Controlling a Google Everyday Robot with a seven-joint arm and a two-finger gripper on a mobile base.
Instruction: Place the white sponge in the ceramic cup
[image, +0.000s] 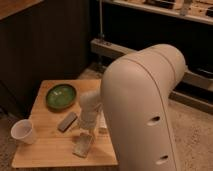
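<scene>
Small wooden table (50, 151) on speckled floor (197, 137), dark panelled wall (45, 45) behind, my gripper (85, 134) low at the near edge, right over the white sponge (83, 146), grip state I cannot tell, ceramic cup (23, 132) upright at near-left corner, green dish (61, 96) far left.

The big white arm housing (145, 107) fills the right half of the view and hides that edge of the wooden table (45, 152). The slim forearm (90, 106) drops from it onto the tabletop. The gripper (84, 136) is low over the front of the table, right on top of the white sponge (82, 147), which lies flat near the front edge. The dark grey block (67, 121) is just left of the forearm, lying at a slant. The green round dish (61, 96) sits at the back. The ceramic cup (23, 132) stands upright at the left edge, well apart from the sponge.
</scene>
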